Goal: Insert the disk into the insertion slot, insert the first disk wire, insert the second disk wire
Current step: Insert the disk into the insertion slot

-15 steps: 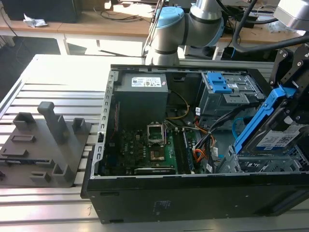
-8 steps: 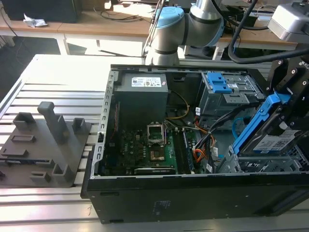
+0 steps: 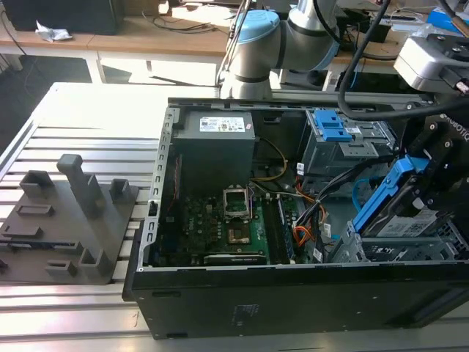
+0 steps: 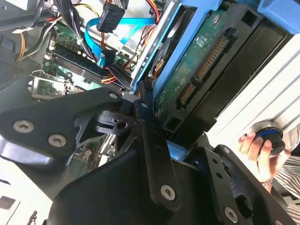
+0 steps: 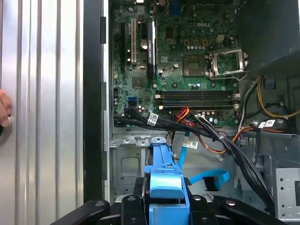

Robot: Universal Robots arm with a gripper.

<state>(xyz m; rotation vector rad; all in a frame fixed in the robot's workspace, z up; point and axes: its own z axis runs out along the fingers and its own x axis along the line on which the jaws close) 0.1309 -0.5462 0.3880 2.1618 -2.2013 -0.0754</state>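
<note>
My gripper (image 3: 421, 198) is shut on the disk (image 3: 401, 220), a silver drive in a bright blue carrier (image 5: 164, 180). The disk hangs tilted at the exterior view's right, its low end at the top of the insertion slot (image 3: 388, 251), the silver perforated cage. The second wrist view shows the disk's green circuit-board underside (image 4: 199, 61). The second disk wire (image 5: 208, 178), a flat light blue cable, loops loose on the case floor beside the cage. Which of the black cables (image 5: 206, 133) is the first disk wire, I cannot tell.
The open case (image 3: 293, 293) holds the motherboard (image 5: 187, 70), a grey power supply (image 3: 216, 143) and an upper drive housing with a blue clip (image 3: 330, 126). A person's hand (image 4: 262, 145) rests on a knob beside the case. A grey fixture (image 3: 69, 220) stands on the table at the exterior view's left.
</note>
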